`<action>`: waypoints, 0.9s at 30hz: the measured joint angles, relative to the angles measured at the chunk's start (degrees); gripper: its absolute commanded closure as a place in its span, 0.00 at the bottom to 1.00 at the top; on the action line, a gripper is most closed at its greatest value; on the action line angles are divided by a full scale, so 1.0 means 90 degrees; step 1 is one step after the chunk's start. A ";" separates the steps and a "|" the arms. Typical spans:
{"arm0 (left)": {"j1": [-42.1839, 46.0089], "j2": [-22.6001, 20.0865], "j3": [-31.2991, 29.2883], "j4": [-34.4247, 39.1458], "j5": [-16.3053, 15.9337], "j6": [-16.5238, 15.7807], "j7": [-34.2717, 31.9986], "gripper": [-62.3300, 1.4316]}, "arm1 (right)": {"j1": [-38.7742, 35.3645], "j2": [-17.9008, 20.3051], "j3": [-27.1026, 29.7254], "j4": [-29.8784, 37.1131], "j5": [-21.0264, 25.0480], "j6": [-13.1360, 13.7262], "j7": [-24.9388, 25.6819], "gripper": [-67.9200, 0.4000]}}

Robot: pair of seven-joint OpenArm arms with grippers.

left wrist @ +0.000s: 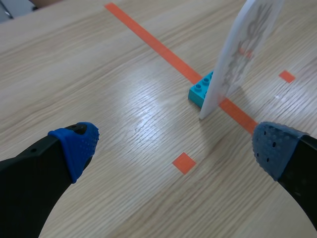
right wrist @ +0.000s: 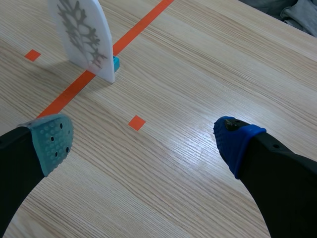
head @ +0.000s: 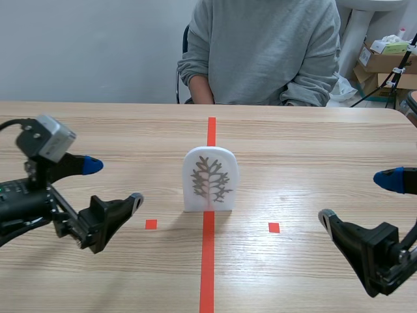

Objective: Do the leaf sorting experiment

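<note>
The tree plaque [head: 210,179] is set upright between left end effector [head: 115,182] and right end effector [head: 355,197], well apart; both are spread, empty.

No legible writing anywhere, neither on the white tree panel [head: 210,179] nor on the cardboard boxes [head: 383,63]

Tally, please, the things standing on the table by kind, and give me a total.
White tree panel: 1
Teal brick: 1
Total: 2
</note>
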 measured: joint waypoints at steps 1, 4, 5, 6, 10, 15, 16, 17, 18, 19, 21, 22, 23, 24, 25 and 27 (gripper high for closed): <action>-0.0357 0.0058 0.0267 -0.0359 0.0007 0.0002 -0.0002 0.00 | 0.0000 0.0002 0.0000 0.0000 0.0000 0.0000 0.0000 0.15; -0.1270 0.0362 0.0896 -0.1338 0.0109 -0.0112 -0.0022 0.00 | 0.0000 0.0000 0.0000 0.0000 0.0000 0.0000 0.0000 0.15; -0.1523 0.0495 0.1064 -0.1622 0.0189 -0.0204 -0.0024 0.00 | 0.0000 0.0000 0.0000 0.0000 0.0000 0.0000 0.0000 0.15; -0.1739 0.0644 0.1231 -0.1880 0.0250 -0.0219 -0.0024 0.00 | 0.0000 0.0000 0.0000 0.0000 0.0000 0.0000 0.0000 0.15; -0.2285 0.1256 0.1724 -0.2630 0.0318 -0.0223 -0.0024 0.00 | 0.0000 0.0000 0.0000 0.0000 0.0000 0.0000 0.0000 0.15; -0.2484 0.1817 0.1950 -0.3033 0.0364 -0.0265 -0.0027 0.00 | 0.0000 0.0000 0.0000 0.0000 0.0000 0.0000 0.0000 0.15; -0.2494 0.1889 0.1950 -0.3060 0.0471 -0.0265 -0.0027 0.00 | 0.0000 0.0000 0.0000 0.0000 0.0000 0.0000 0.0000 0.15; -0.2499 0.1950 0.1948 -0.3065 0.0644 -0.0257 -0.0024 0.00 | 0.0000 0.0002 0.0000 0.0000 0.0000 0.0000 0.0000 0.15; -0.2499 0.2004 0.1948 -0.3062 0.0789 -0.0257 -0.0024 0.00 | 0.0000 0.0002 0.0000 0.0000 0.0000 0.0000 0.0000 0.15; -0.2499 0.2050 0.1948 -0.3062 0.0928 -0.0238 -0.0027 0.00 | 0.0000 0.0002 0.0000 0.0000 0.0000 0.0000 0.0000 0.15; -0.2497 0.2147 0.1948 -0.3060 0.1178 -0.0177 -0.0024 0.00 | 0.0000 0.0002 0.0000 0.0000 0.0000 0.0000 0.0000 0.15; -0.2494 0.2210 0.1948 -0.3058 0.1311 -0.0100 -0.0024 0.00 | 0.0000 0.0002 0.0000 0.0000 0.0000 0.0000 0.0000 0.15; -0.2494 0.2261 0.1948 -0.3058 0.1401 -0.0032 -0.0027 0.00 | 0.0000 0.0002 0.0000 0.0000 0.0000 0.0000 0.0000 0.15; -0.2497 0.2307 0.1945 -0.3055 0.1447 -0.0032 -0.0027 0.00 | 0.0000 0.0002 0.0000 0.0000 0.0000 0.0000 0.0000 0.15; -0.2497 0.2356 0.1943 -0.3055 0.1464 -0.0046 -0.0027 0.00 | 0.0000 0.0002 0.0000 0.0000 0.0000 0.0000 0.0000 0.15; -0.2494 0.2412 0.1940 -0.3050 0.1464 -0.0046 -0.0024 0.00 | 0.0000 0.0002 0.0000 0.0000 0.0000 0.0000 0.0000 0.15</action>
